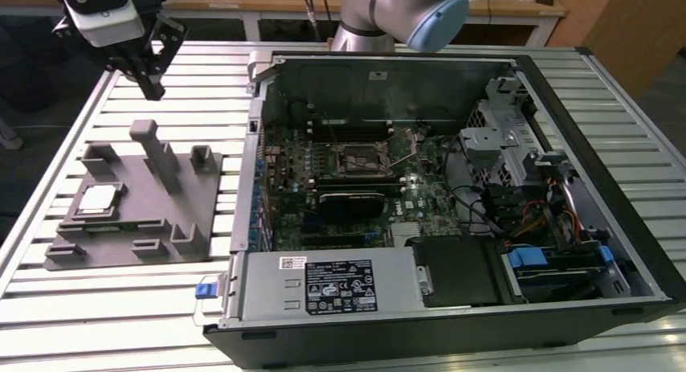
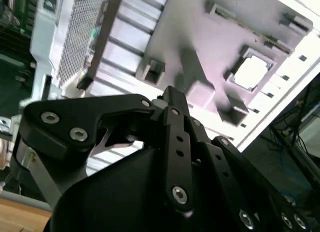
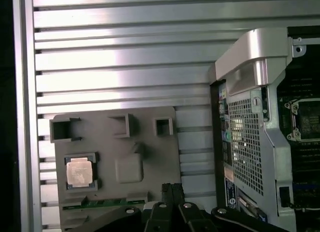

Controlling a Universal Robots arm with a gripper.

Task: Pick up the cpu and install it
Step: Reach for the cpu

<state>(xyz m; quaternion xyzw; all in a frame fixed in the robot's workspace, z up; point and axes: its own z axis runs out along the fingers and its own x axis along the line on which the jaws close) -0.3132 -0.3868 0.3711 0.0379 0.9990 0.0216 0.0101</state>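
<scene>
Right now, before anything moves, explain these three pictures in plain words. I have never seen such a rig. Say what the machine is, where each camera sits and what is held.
The machine is a robot arm with a gripper. The exterior view looks down on a slatted metal table from off the arm; both wrist views ride on the arm, looking past its fingers. On the table stand an open computer case and a grey tray. The cpu lies in a tray pocket. The gripper hangs over the table near the tray, fingers together, holding nothing.
</scene>
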